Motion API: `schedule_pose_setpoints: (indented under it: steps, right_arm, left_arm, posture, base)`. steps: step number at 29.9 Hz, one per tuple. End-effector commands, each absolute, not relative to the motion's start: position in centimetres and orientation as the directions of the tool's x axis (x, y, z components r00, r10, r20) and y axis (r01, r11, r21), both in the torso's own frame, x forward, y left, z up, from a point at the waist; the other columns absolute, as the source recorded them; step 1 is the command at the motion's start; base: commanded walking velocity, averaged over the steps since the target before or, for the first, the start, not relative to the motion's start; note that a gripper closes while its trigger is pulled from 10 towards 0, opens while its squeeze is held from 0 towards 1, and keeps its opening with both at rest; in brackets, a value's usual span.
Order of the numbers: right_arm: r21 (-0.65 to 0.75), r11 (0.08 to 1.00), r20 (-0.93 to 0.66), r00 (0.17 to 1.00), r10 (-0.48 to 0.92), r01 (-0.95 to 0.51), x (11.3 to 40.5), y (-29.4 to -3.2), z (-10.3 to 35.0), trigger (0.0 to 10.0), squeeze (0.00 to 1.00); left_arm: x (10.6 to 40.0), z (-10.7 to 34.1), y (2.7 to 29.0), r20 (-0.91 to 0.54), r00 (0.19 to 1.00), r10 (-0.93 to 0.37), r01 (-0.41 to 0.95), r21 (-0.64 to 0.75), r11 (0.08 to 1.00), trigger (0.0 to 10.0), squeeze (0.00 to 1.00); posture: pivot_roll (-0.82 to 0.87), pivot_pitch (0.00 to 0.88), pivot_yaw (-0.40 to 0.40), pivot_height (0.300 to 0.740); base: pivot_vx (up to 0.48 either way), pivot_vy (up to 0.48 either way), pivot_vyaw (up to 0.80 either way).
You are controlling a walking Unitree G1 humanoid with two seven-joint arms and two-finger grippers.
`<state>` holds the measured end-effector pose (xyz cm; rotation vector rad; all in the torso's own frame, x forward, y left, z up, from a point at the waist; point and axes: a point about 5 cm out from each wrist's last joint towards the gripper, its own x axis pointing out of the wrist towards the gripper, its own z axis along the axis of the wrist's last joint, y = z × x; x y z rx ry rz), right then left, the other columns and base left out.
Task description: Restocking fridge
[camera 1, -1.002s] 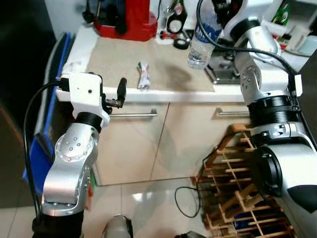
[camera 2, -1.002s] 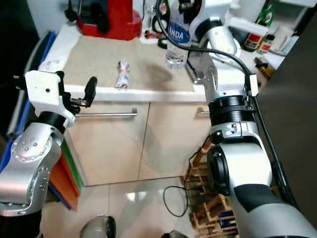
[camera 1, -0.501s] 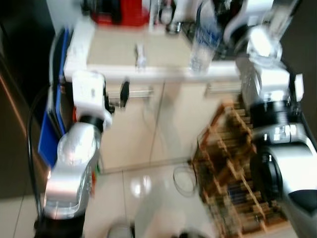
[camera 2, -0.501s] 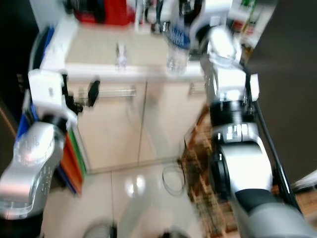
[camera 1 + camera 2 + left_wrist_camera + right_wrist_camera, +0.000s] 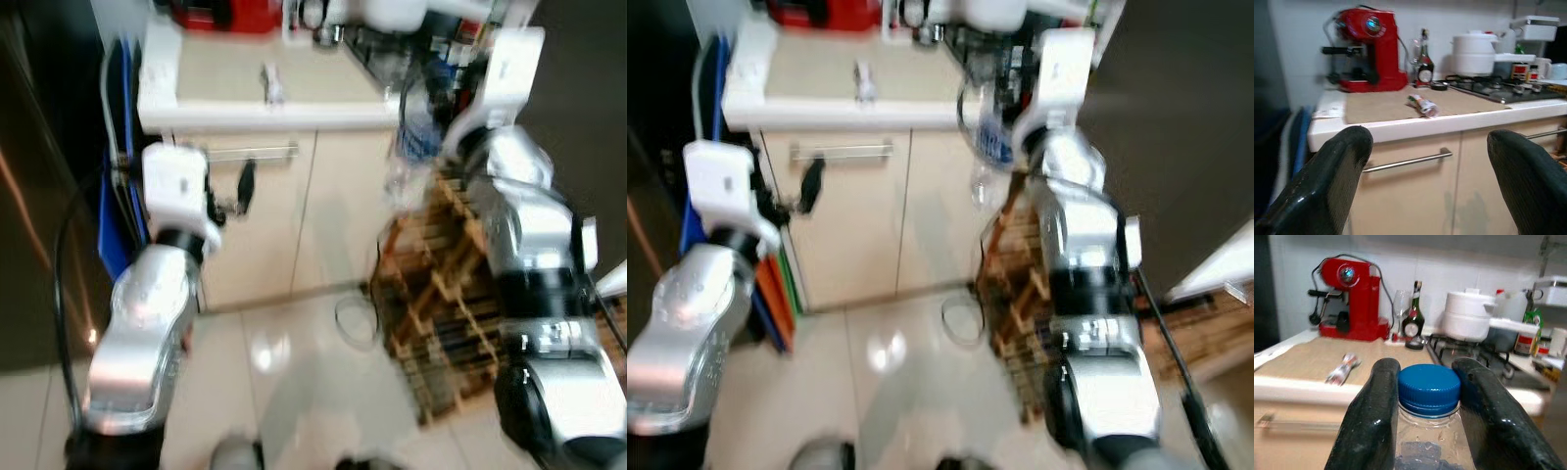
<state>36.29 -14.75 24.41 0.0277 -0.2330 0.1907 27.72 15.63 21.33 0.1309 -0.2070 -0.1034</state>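
The clear water bottle [image 5: 988, 132] with a blue cap [image 5: 1428, 387] hangs in the air in front of the cabinet fronts, off the desk [image 5: 294, 88], above the wooden rack [image 5: 446, 313] on the floor. The right hand [image 5: 1428, 396] pinches the bottle at the neck, one black finger [image 5: 1374, 421] pressed on each side just below the cap. The left hand [image 5: 1432, 196] is held in front of the cabinet door, near the metal handle [image 5: 1408, 161], with its fingers spread wide and nothing between them. On the desk lie a beige mat [image 5: 1400, 103] with a small crumpled wrapper [image 5: 1421, 104] on it, a red coffee machine [image 5: 1364, 49] at the back, a dark bottle [image 5: 1424, 66] and a white pot [image 5: 1474, 51] on the hob. Both head views are blurred.
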Motion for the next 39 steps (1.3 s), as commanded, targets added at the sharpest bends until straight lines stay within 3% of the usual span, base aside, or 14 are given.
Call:
schedule_pose_setpoints:
  steps: [1,2,7,10,16,20,23,31,39]
  right_arm:
    - [0.005,0.986,0.237,0.958,0.159,-0.165,35.9,-15.3,24.4,0.0,0.0]
    - [0.007,0.989,0.166,0.976,0.144,-0.147,34.9,-15.5,21.0,0.0,0.0]
    - [0.052,0.994,-0.006,0.995,0.096,-0.095,32.8,-16.0,14.5,0.0,0.0]
    - [0.044,0.996,-0.056,0.995,0.082,-0.079,31.8,-16.2,12.9,0.0,0.0]
    - [0.037,0.996,-0.078,0.994,0.08,-0.077,29.3,-16.2,11.3,0.0,0.0]
    - [-0.018,0.993,-0.134,0.985,0.109,-0.113,26.6,-16.5,9.1,0.0,0.0]
    - [-0.042,0.991,-0.168,0.979,0.116,-0.125,25.1,-17.0,7.9,0.0,0.0]
    - [-0.077,0.987,-0.151,0.98,0.127,-0.14,24.9,-17.0,7.8,0.0,0.0]
    - [-0.089,0.986,-0.163,0.979,0.123,-0.139,25.5,-17.2,7.3,0.0,0.0]
  left_arm:
    - [27.8,21.1,15.1,0.193,0.971,-0.144,0.12,0.132,0.984,10.0,0.0]
    - [28.0,20.6,15.1,0.175,0.974,-0.146,0.123,0.135,0.983,10.0,0.0]
    - [28.0,18.4,15.1,0.107,0.982,-0.154,0.136,0.163,0.977,10.0,0.0]
    - [27.6,17.1,15.5,0.073,0.986,-0.149,0.134,0.18,0.974,10.0,0.0]
    - [25.5,13.1,16.8,-0.031,0.992,-0.123,0.126,0.153,0.98,10.0,0.0]
    - [22.5,9.4,17.5,-0.138,0.981,-0.135,0.162,0.204,0.965,10.0,0.0]
    - [21.1,8.6,17.4,-0.143,0.975,-0.17,0.203,0.257,0.945,10.0,0.0]
    - [22.2,9.8,16.6,-0.068,0.983,-0.168,0.179,0.209,0.962,10.0,0.0]
    - [22.1,10.9,16.2,-0.005,0.983,-0.184,0.181,0.203,0.962,10.0,0.0]
  posture:
    - [0.13,0.0,-0.093,0.74]
    - [0.12,0.0,-0.087,0.74]
    - [0.11,0.0,-0.077,0.74]
    - [0.1,0.0,-0.072,0.74]
    - [0.09,0.0,-0.057,0.74]
    - [0.08,0.0,-0.044,0.74]
    - [0.07,0.0,-0.039,0.74]
    - [0.06,0.0,-0.043,0.74]
    - [0.08,0.0,-0.055,0.74]
  base:
    - [0.0,0.0,0.0]
    - [0.0,0.0,0.0]
    - [0.0,0.0,0.0]
    - [0.0,0.0,0.0]
    - [0.0,0.0,0.0]
    - [0.0,0.0,0.0]
    - [0.0,0.0,0.0]
    - [0.0,0.0,0.0]
    - [0.0,-0.48,0.45]
